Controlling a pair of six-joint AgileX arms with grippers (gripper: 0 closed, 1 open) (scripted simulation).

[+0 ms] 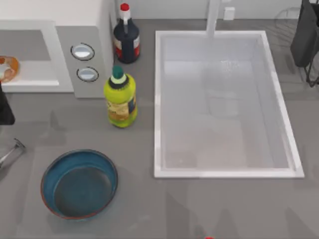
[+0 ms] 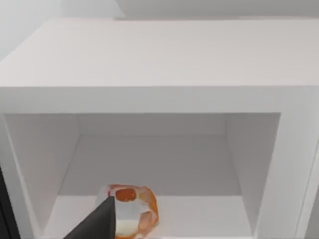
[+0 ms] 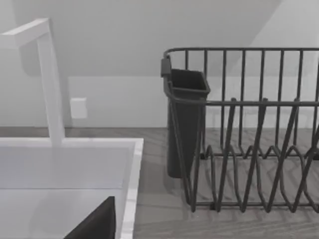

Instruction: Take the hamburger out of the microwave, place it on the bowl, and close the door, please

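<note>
— Left pincer (image 2: 102,221) first?
— Just before the hamburger (image 2: 130,211); apart or together, I can't tell.
— And the hamburger?
— Inside the open microwave (image 1: 82,30), far left; bowl (image 1: 79,183) near left on the worktop (image 1: 209,209).

hamburger (image 1: 8,69) edge-cropped, perhaps partly hidden by finger (image 2: 97,224)

You've got two bottles (image 1: 120,97), one bowl (image 1: 79,183), one hamburger (image 2: 130,217), one microwave (image 1: 82,37), one sink (image 1: 224,104), one dish rack (image 3: 249,129).
</note>
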